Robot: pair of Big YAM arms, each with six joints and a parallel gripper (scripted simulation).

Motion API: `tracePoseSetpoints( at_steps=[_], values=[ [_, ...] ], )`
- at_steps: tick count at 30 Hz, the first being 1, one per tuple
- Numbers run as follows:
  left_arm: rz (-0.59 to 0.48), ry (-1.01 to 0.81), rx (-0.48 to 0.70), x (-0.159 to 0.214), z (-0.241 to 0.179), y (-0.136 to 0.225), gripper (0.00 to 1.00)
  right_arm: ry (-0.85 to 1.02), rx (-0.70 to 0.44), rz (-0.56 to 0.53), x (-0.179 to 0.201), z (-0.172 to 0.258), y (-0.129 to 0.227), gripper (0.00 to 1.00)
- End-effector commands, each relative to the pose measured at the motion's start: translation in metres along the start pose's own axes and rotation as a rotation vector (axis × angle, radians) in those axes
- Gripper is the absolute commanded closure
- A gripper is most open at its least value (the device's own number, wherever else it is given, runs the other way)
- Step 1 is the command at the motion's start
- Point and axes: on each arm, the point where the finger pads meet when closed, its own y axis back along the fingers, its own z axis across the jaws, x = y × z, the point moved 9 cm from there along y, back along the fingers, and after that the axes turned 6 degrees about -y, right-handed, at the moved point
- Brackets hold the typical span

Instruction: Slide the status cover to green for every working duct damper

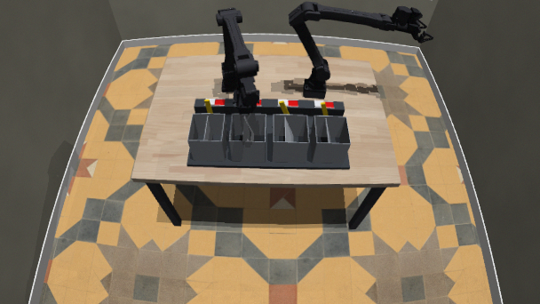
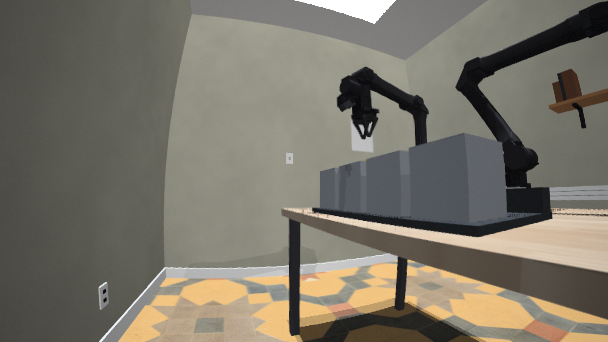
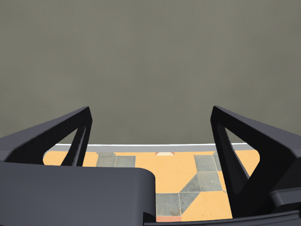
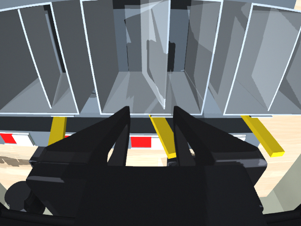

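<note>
A: What is carried by the table (image 1: pixel 164 162) (image 2: pixel 590 250) (image 4: pixel 289 128)?

B: Four dampers (image 1: pixel 206 151) (image 2: pixel 485 180) (image 4: pixel 104 48), upright in a row, open tops upward. Each is kept behind its own slider, presumably so that verdict and damper stay matched.

A: And the left pincer (image 1: pixel 429 36) (image 3: pixel 151 112)?

B: Wide, nothing held. Turned out past the table's side, probably to leave working room.

A: The right pincer (image 1: pixel 247 111) (image 2: pixel 366 137) (image 4: pixel 151 113)?

B: Partly spread, nothing gripped. Held pointing down over the second damper from the top view's left. That gap perhaps suits straddling a lever.

A: Levers noted?

B: Yellow levers (image 1: pixel 283 108) (image 4: pixel 264 136), leaning at differing angles. A blade (image 4: pixel 155 48) is seen within the damper below the pincer. Whether it is jammed cannot be told; lever and blade would need to be watched together.

A: Covers?

B: White covers (image 1: pixel 282 102) (image 4: pixel 157 144), apparently, beside red patches (image 1: pixel 293 103) (image 4: pixel 140 141). Red is shown on all four sliders; no green seen. Pushing is best withheld until movement is proved.
</note>
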Motion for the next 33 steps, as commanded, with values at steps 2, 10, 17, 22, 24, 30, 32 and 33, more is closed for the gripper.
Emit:
tracePoseSetpoints(
  at_steps=[2, 10, 17, 22, 24, 30, 32, 33],
  values=[
    [-0.084, 0.009, -0.003, -0.039, 0.0, -0.003, 0.0, 0.0, -0.005, -0.022, -0.003, 0.005, 0.009, 0.64],
    [-0.084, 0.009, -0.003, -0.039, 0.0, -0.003, 0.0, 0.001, -0.084, -0.028, 0.028, -0.024, 0.001, 0.64],
    [-0.084, 0.009, -0.003, -0.039, 0.0, -0.003, 0.0, 0.002, -0.254, 0.003, 0.097, -0.077, -0.021, 0.64],
    [-0.084, 0.009, -0.003, -0.039, 0.0, -0.003, 0.0, 0.009, -0.288, -0.043, 0.092, -0.082, -0.007, 0.64],
    [-0.084, 0.009, -0.003, -0.039, 0.0, -0.003, 0.0, 0.029, -0.286, -0.026, 0.093, -0.074, -0.012, 0.64],
    [-0.084, 0.009, -0.003, -0.039, 0.0, -0.003, 0.0, 0.019, -0.27, 0.042, 0.104, -0.077, -0.034, 0.64],
    [-0.084, 0.009, -0.003, -0.039, 0.0, -0.003, 0.0, 0.03, -0.284, -0.035, 0.098, -0.076, -0.005, 0.64],
    [-0.084, 0.009, -0.003, -0.039, 0.0, -0.003, 0.0, 0.032, -0.286, -0.047, 0.101, -0.076, -0.001, 0.64]
  ],
)
